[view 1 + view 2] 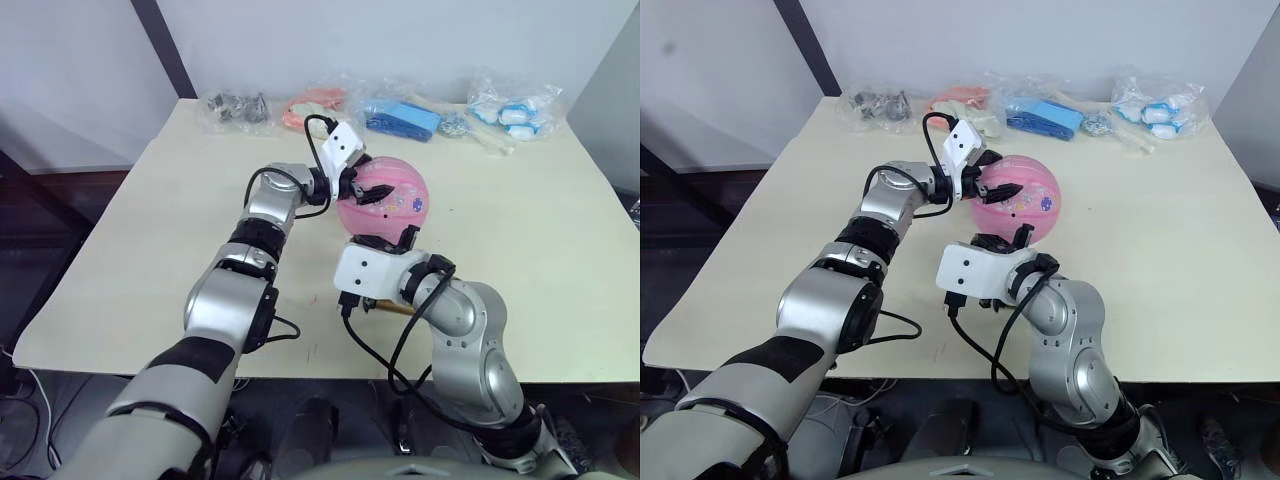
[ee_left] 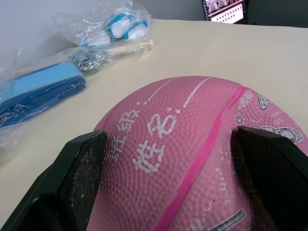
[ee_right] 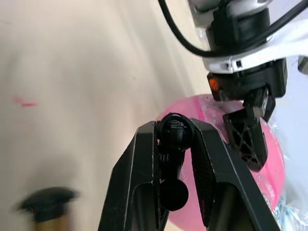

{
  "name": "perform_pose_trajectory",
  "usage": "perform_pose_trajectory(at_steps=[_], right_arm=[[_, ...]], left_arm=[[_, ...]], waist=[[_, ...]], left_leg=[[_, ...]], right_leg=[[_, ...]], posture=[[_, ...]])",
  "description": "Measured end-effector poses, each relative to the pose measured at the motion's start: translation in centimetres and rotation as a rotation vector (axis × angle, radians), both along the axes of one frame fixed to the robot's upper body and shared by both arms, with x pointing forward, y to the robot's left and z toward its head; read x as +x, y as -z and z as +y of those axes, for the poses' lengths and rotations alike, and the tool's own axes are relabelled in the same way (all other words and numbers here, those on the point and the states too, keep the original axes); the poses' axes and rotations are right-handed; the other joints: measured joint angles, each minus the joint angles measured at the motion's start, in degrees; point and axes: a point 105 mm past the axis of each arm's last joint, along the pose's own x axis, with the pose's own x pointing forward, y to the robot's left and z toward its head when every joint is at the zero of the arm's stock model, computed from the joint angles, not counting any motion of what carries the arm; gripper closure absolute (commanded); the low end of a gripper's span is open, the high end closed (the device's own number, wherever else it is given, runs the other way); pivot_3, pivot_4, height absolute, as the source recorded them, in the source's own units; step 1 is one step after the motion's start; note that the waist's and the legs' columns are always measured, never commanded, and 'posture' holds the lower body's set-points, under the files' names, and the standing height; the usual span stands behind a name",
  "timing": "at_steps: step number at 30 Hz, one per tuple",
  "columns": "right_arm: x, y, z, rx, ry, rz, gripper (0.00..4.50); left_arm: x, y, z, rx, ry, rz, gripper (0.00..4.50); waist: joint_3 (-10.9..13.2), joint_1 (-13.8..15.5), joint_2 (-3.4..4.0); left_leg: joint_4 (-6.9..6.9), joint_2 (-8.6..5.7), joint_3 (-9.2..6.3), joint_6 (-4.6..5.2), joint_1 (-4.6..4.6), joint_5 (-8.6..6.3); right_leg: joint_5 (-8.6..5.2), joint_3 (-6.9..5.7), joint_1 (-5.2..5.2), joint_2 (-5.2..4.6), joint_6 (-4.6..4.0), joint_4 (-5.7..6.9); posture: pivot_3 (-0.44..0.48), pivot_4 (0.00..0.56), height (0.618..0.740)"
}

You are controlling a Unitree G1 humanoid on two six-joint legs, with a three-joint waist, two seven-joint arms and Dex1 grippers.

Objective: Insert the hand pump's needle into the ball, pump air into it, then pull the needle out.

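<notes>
While my left gripper (image 1: 362, 187) spans the ball (image 1: 385, 205) mid-surface with wide jaws to steady it, my right gripper (image 3: 174, 144) pinches the needle (image 3: 172, 144) fitting just beside it, freshly pulled out, I judge.

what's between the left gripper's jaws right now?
The ball: in the left wrist view its pink surface fills the gap between the left gripper's open jaws, one on each side of it.

Head cams look down at table (image 1: 150, 200); wrist cams close; all share ball (image 1: 395, 195).
</notes>
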Motion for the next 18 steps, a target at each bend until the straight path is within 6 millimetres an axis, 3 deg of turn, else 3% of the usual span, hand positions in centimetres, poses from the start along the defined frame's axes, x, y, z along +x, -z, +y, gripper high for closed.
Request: perform_pose_trajectory(at_steps=[9, 11, 14, 18], right_arm=[[0.4, -0.3, -1.4, 0.021, 0.046, -0.001, 4.13], [0.6, -0.6, -2.3, 0.041, 0.071, 0.000, 4.13], [0.7, -2.1, -5.4, 0.162, 0.149, 0.006, 4.13], [0.2, -2.7, -7.0, 0.256, 0.163, 0.052, 4.13]], left_arm=[[0.0, 0.0, 0.0, -0.003, -0.003, 0.000, 0.00], [0.0, -0.1, 0.0, -0.005, -0.003, 0.000, 0.00], [-0.1, -0.1, 0.3, -0.029, 0.002, 0.009, 0.00], [-0.2, -0.2, 0.6, -0.047, 0.015, 0.013, 0.00]], waist=[[-0.09, -0.15, -0.03], [-0.09, -0.15, -0.03], [-0.08, -0.21, -0.03], [-0.08, -0.49, -0.02]], left_leg=[[-0.02, 0.00, -0.05, -0.02, -0.02, 0.01], [-0.02, 0.00, -0.04, -0.02, -0.03, 0.01], [-0.02, 0.00, -0.05, -0.02, -0.04, 0.01], [-0.04, 0.00, -0.06, -0.01, -0.05, 0.00]], right_leg=[[0.00, 0.00, -0.01, 0.00, -0.01, 0.00], [0.00, 0.00, -0.01, 0.00, -0.01, 0.00], [0.00, 0.00, -0.02, 0.00, -0.01, 0.00], [0.01, 0.00, -0.03, 0.00, -0.01, 0.00]], posture=[[0.000, 0.150, 0.740], [0.000, 0.150, 0.740], [0.000, 0.150, 0.740], [0.000, 0.150, 0.740]])
